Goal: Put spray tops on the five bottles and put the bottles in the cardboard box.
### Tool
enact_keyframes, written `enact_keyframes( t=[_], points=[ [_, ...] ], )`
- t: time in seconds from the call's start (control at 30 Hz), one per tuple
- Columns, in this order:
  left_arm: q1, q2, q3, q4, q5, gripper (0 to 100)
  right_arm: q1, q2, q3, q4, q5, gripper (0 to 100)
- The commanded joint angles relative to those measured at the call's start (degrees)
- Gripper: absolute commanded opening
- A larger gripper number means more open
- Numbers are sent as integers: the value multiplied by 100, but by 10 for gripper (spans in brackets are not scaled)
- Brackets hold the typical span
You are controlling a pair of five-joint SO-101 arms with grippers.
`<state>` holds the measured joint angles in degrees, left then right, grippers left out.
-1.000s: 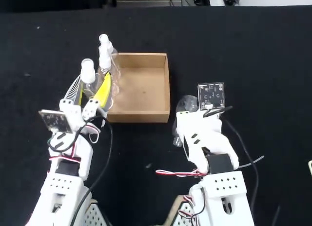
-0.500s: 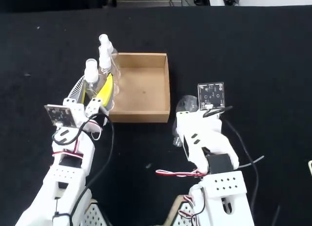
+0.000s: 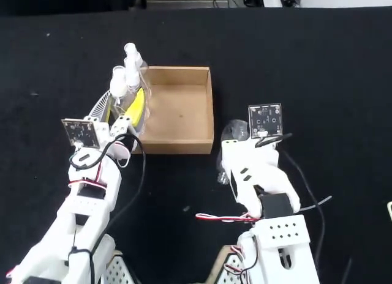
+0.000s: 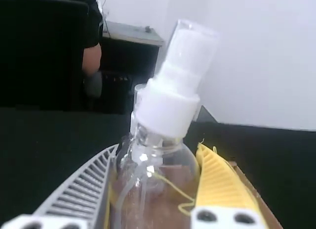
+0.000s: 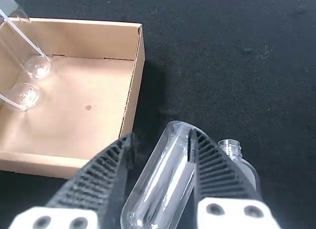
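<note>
My left gripper (image 3: 125, 99) is shut on a clear bottle (image 4: 148, 189) that carries a white spray top (image 4: 173, 91). It holds the bottle upright at the left wall of the cardboard box (image 3: 180, 144). Two more bottles with spray tops stand just behind it, by the box's far left corner. Two clear bottle bases (image 5: 38, 66) appear along that side of the box (image 5: 74, 29) in the right wrist view. My right gripper (image 5: 160, 140) is shut on a clear bottle without a top (image 5: 158, 184), low over the mat right of the box.
Another clear bottle with an open neck (image 5: 231, 151) lies on the black mat beside my right gripper. The box floor (image 5: 89, 120) is bare in its middle and right part. Black mat (image 3: 318, 70) stretches to the right of the box.
My left arm has carried its bottle forward and a little right, closer to the two other capped bottles at the box's left wall. The right arm has not moved.
</note>
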<state>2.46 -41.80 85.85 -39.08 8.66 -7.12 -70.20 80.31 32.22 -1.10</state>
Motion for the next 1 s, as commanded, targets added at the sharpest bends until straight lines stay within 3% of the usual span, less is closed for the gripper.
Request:
enact_keyframes(
  t=[0.0,0.4,0.97],
  points=[
    [40,246,-180,-756,-70,30,88,-145,-180,-167,53,160],
    [13,1336,-286,-1486,-70,30,97,-145,-180,-176,62,162],
    [13,1767,-286,-1486,-70,30,97,-154,-180,-176,62,162]
  ],
)
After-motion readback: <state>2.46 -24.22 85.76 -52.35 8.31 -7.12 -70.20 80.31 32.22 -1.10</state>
